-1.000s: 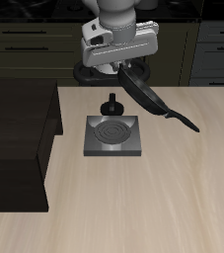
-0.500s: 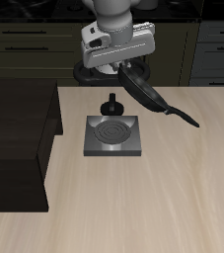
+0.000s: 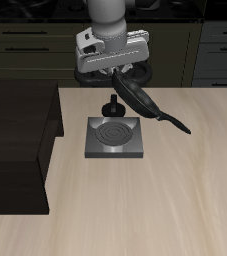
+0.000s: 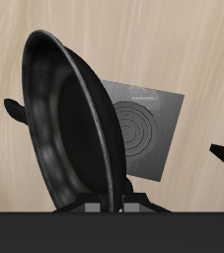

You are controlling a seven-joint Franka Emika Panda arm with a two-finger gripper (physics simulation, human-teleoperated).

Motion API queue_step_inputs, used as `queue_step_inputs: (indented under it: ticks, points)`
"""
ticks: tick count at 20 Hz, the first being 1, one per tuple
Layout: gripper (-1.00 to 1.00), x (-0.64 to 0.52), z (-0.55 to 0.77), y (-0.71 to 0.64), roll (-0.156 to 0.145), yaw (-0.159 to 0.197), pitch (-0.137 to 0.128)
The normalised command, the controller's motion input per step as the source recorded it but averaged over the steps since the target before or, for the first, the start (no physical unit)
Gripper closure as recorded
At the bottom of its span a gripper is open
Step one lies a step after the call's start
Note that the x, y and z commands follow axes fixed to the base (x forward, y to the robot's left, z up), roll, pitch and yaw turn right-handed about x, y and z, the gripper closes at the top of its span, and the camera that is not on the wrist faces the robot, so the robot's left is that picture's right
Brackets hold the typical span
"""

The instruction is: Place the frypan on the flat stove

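- The pan (image 3: 137,95) hangs in the air above the worktop (image 3: 175,200), held up by the hand (image 3: 118,70) and touching nothing else.
- It is tilted steeply, almost on edge, with its long black handle (image 3: 175,123) slanting downward and outward toward the worktop's front edge, the tip clear of the surface.
- In the wrist view the pan (image 4: 74,128) fills much of the picture: a glossy dark inside, a thin raised rim, and the rim running up from between the hand's fingers.
- The hand is pinching the pan's rim; its two fingers are pressed close against the rim on either side, as the wrist view shows at the pan's edge.
- The stove (image 3: 116,138) lies flat on the worktop, below the pan and a little nearer the front edge, roughly midway between the worktop's side edges.
- It is a square grey plate with a dark spiral burner (image 3: 112,131) in its middle; the burner is bare.
- In the wrist view the stove (image 4: 148,124) shows beyond the pan's rim, partly hidden by it.
- A small black knob-like thing (image 3: 113,106) stands on the worktop just behind the stove's back edge, between the stove and the worktop's back edge; whether it touches the stove I cannot tell.
- A big dark brown block (image 3: 20,145) sits along one side edge of the worktop, well apart from the stove.
- Dark cabinet fronts (image 3: 30,45) run behind the worktop's back edge.
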Motion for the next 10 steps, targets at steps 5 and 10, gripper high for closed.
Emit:
queue_step_inputs:
  ticks: [5, 10]
  points:
    - [1.0, 0.02, -0.07, -0.14, -0.032, -0.026, 0.019]
    - [1.0, 0.16, -0.22, -0.17, -0.062, 0.007, 0.05]
